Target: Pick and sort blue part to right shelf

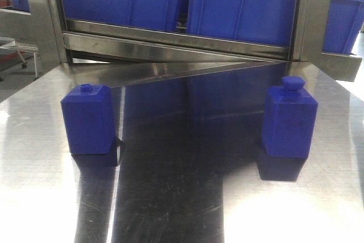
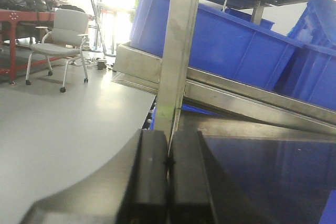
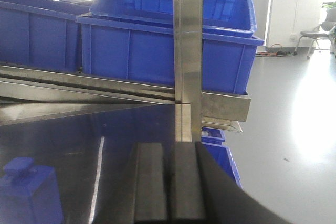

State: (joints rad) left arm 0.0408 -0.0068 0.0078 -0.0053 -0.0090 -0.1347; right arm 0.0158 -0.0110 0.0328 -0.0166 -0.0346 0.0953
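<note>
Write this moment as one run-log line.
blue part: upright on table, untouched | left gripper: jaws shut, empty | right gripper: jaws shut, empty | right shelf: behind, holds blue bins

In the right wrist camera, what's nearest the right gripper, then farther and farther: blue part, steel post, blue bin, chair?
From the right gripper:
1. blue part, low on the left.
2. steel post, straight ahead.
3. blue bin, just behind the post.
4. chair, far right across the floor.

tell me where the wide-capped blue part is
Front view: the blue part stands upright on the steel table, right side, near the right shelf, with the squat blue block far to its left.
</note>
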